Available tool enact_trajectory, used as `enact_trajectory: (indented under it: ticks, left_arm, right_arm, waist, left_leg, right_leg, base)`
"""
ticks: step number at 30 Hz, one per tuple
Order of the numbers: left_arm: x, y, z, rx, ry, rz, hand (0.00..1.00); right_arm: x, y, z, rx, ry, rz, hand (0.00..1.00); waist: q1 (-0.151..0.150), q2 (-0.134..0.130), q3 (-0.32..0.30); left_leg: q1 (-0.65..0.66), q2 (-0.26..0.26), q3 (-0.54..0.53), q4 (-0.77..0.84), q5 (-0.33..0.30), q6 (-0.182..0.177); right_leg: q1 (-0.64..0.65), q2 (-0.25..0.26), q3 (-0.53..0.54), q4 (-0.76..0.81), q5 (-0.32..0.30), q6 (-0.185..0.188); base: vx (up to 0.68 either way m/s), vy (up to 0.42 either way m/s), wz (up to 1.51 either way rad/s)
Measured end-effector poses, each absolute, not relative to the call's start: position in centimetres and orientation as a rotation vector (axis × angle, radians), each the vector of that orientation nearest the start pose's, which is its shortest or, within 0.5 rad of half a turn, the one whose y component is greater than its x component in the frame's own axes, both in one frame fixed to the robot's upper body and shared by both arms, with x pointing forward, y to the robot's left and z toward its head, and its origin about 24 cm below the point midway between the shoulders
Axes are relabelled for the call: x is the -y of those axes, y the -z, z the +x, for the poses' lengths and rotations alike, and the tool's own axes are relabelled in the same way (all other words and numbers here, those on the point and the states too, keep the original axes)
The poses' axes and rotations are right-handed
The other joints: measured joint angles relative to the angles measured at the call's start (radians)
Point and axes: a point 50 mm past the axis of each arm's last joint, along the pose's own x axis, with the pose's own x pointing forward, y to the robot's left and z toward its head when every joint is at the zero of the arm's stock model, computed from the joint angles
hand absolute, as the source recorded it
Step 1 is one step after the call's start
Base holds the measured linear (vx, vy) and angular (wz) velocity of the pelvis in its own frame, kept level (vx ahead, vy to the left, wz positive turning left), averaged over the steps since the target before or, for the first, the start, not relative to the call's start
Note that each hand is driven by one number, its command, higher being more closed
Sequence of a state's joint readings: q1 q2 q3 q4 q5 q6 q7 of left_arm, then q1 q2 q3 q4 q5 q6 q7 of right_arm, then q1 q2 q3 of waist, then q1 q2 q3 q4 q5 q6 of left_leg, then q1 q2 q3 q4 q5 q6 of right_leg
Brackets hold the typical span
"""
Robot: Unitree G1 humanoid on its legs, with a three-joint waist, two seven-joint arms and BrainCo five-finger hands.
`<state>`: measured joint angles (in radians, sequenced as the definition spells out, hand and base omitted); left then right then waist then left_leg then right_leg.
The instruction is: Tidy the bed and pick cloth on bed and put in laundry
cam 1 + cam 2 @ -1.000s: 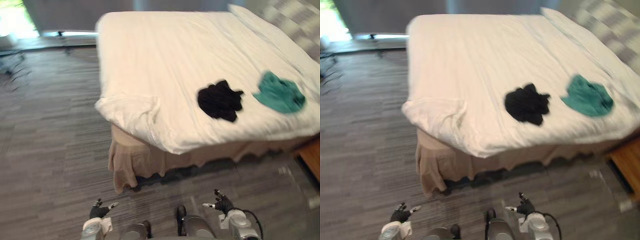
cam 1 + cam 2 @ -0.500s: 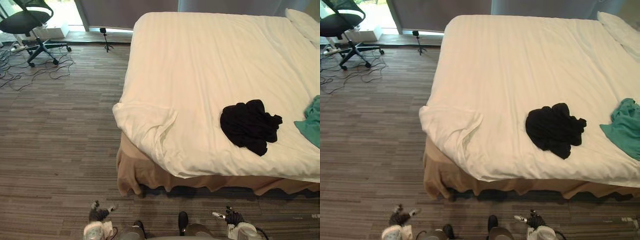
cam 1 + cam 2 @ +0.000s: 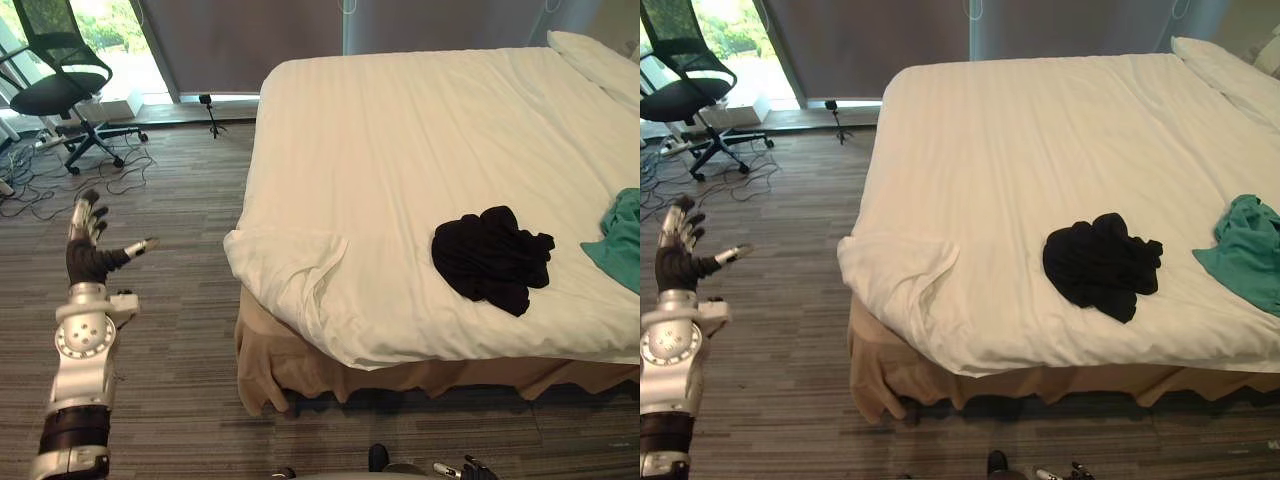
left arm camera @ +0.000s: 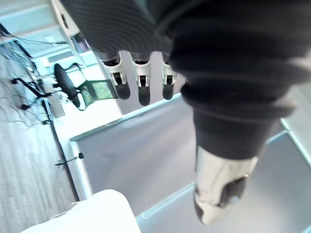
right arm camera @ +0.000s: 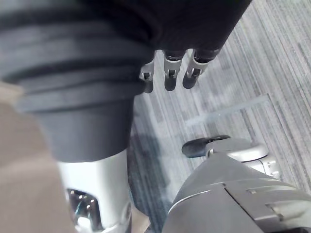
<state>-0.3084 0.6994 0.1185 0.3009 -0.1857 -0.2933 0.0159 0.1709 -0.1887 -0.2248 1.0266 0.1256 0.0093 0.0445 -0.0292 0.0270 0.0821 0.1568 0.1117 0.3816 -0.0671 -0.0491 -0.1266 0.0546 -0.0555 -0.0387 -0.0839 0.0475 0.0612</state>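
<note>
Left hand [image 3: 88,258] was raised over the wood-grain floor [image 3: 170,300], fingers straight and spread, empty. Right hand [image 3: 468,468] hung low before the bed [image 3: 400,130], fingers relaxed, empty. A crumpled black cloth [image 3: 490,255] lay on the white striped cover near its front edge; a rumpled teal cloth [image 3: 620,240] lay apart to its right.

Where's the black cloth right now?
In the eye views the black cloth lies right of centre on the bed, near its front edge, left of the green cloth.
</note>
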Motion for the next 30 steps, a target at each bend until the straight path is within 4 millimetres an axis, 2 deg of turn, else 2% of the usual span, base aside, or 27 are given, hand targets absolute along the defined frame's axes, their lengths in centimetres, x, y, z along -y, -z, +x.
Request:
enact_trajectory:
  ticks: [3,5,7,9,12,14,15,16,18,20,22,27,30]
  left_arm:
    - [-28.2,-15.5,31.0,0.337,-0.080,0.584,0.00]
    - [-26.8,-14.5,32.0,0.277,-0.008,0.678,0.00]
    - [-26.1,-13.4,32.8,0.212,0.031,0.741,0.00]
    - [-25.8,-12.2,33.8,0.125,0.055,0.798,0.00]
    - [-25.7,-12.7,35.1,0.093,0.046,0.831,0.00]
    - [-25.4,-13.3,35.9,0.097,0.043,0.863,0.00]
    - [-24.9,-14.2,36.6,0.116,0.043,0.883,0.00]
    - [-24.7,-14.5,36.9,0.122,0.037,0.910,1.00]
    - [-24.3,-14.6,37.4,0.117,0.043,0.945,1.00]
    - [-23.3,-13.7,37.7,0.081,0.072,0.976,1.00]
    - [-22.8,-12.0,37.6,0.013,0.102,0.972,1.00]
    - [-22.6,-10.0,36.8,-0.065,0.180,1.040,1.00]
    - [-22.1,-7.9,35.6,-0.100,0.233,1.003,1.00]
  right_arm:
    - [25.1,15.4,6.1,-1.126,0.373,0.073,0.00]
    - [25.0,15.4,6.1,-1.128,0.365,0.069,0.00]
    - [24.8,15.5,6.3,-1.127,0.356,0.066,0.00]
    - [24.6,15.4,6.9,-1.115,0.338,0.060,0.00]
    - [24.5,15.1,8.4,-1.070,0.341,0.075,0.00]
    - [24.5,14.8,9.7,-1.030,0.335,0.077,0.00]
    - [24.5,14.3,11.1,-0.980,0.317,0.068,0.00]
    - [24.4,13.9,12.2,-0.948,0.301,0.057,0.00]
    - [24.3,13.3,13.9,-0.900,0.279,0.043,0.00]
    - [24.3,12.8,14.8,-0.862,0.271,0.037,0.00]
    - [24.2,12.8,14.9,-0.865,0.266,0.030,0.00]
    - [24.1,12.7,15.2,-0.863,0.250,0.012,0.00]
    - [24.6,12.6,15.2,-0.861,0.255,-0.001,0.00]
  waist:
    - [-0.036,0.003,-0.001]
    - [-0.046,0.002,0.000]
    - [-0.058,0.001,0.011]
    - [-0.088,0.000,0.030]
    - [-0.095,0.002,0.087]
    - [-0.111,-0.001,0.126]
    - [-0.123,-0.001,0.168]
    - [-0.130,-0.003,0.191]
    - [-0.137,-0.005,0.222]
    - [-0.147,-0.003,0.254]
    - [-0.149,0.001,0.263]
    - [-0.146,0.008,0.264]
    - [-0.138,0.028,0.252]
  left_leg:
    - [0.001,0.003,0.051,-0.009,0.006,-0.006]
    - [-0.001,0.002,0.079,-0.019,0.008,-0.007]
    - [-0.001,0.002,0.089,-0.019,0.008,-0.007]
    - [-0.019,0.002,0.101,-0.018,0.008,-0.008]
    - [-0.049,0.001,0.130,-0.009,0.008,-0.007]
    - [-0.077,0.001,0.135,0.010,0.008,-0.006]
    - [-0.093,0.001,0.137,0.020,0.007,-0.005]
    - [-0.104,0.001,0.147,0.024,0.007,-0.005]
    - [-0.129,0.002,0.160,0.045,0.001,0.004]
    - [-0.139,0.002,0.163,0.055,-0.001,0.007]
    - [-0.138,0.002,0.167,0.056,-0.001,0.007]
    - [-0.139,0.002,0.159,0.073,-0.011,0.012]
    - [-0.137,0.000,0.152,0.073,-0.013,0.015]
  right_leg:
    - [-0.013,0.001,0.017,-0.005,0.007,0.001]
    - [-0.033,0.006,0.041,-0.005,0.014,0.002]
    - [-0.039,0.008,0.051,-0.005,0.016,0.002]
    - [-0.065,0.009,0.060,-0.005,0.023,0.011]
    - [-0.107,0.011,0.074,-0.004,0.044,0.021]
    - [-0.132,0.009,0.084,-0.003,0.055,0.018]
    - [-0.148,0.008,0.092,0.004,0.060,0.015]
    - [-0.166,0.009,0.104,0.011,0.062,0.013]
    - [-0.190,0.009,0.119,0.012,0.071,0.018]
    - [-0.199,0.007,0.126,0.012,0.075,0.016]
    - [-0.203,0.008,0.124,0.019,0.075,0.016]
    - [-0.195,0.001,0.113,0.025,0.073,0.016]
    - [-0.188,-0.004,0.103,0.025,0.068,0.018]
  base:
    - [-0.04,-0.021,-0.17]
    - [-0.02,-0.006,-0.36]
    - [-0.01,-0.009,-0.21]
    - [-0.02,-0.018,-0.17]
    - [-0.06,-0.025,-0.30]
    - [-0.06,-0.038,-0.17]
    - [-0.07,-0.048,-0.14]
    - [-0.08,-0.054,-0.19]
    - [-0.06,-0.037,-0.20]
    - [-0.03,-0.031,-0.08]
    - [-0.04,-0.029,-0.03]
    - [-0.05,-0.022,0.05]
    - [-0.05,-0.019,0.09]
